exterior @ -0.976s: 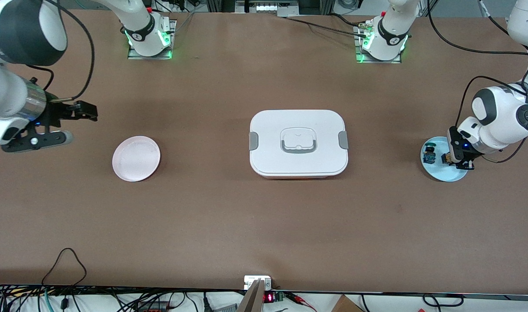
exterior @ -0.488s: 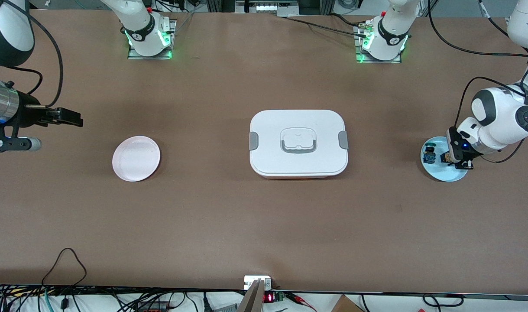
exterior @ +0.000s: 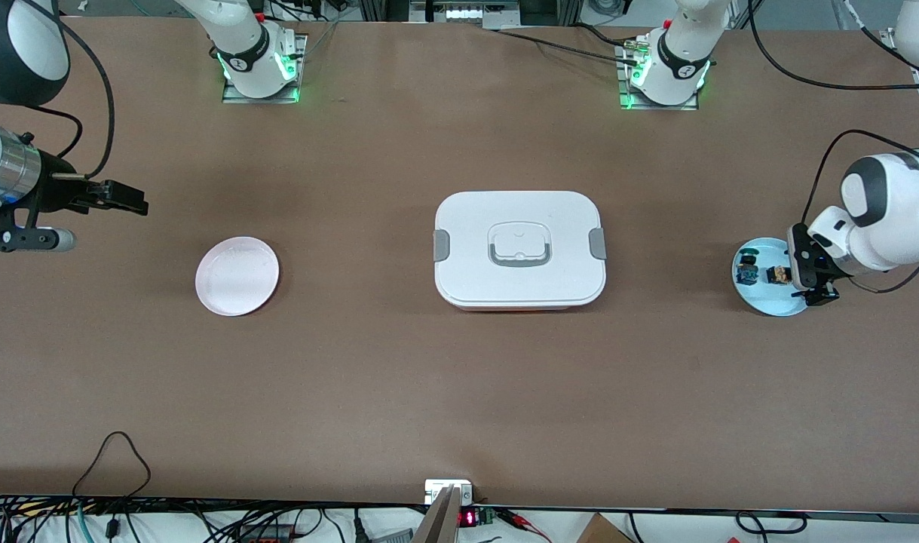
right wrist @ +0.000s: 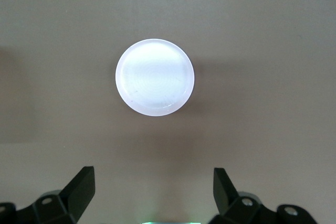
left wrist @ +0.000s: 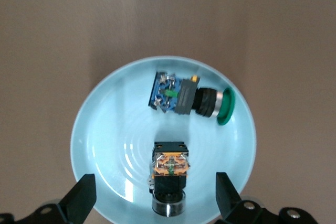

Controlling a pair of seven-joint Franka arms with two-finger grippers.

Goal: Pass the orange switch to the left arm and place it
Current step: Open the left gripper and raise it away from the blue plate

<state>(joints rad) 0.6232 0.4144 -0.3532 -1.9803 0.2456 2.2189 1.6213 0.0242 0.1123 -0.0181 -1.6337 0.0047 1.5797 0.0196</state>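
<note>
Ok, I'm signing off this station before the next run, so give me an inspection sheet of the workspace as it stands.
Surface: brown table, no spills seen.
Job's things: orange switch lies on the blue plate; white box mid-table, lid on.
Clutter: blue switch on the same plate; empty pink plate toward the right arm's end.
Grippers: left gripper open over the orange switch; right gripper open, waiting near the pink plate.
Cables: black loop on the table edge nearest the front camera.
Surroundings: wiring past the table's edges.

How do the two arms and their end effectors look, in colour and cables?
Both arms are white with dark grey joints and loose black cables. The left end effector and the right end effector are black with two fingers. Green lights glow at both bases.
</note>
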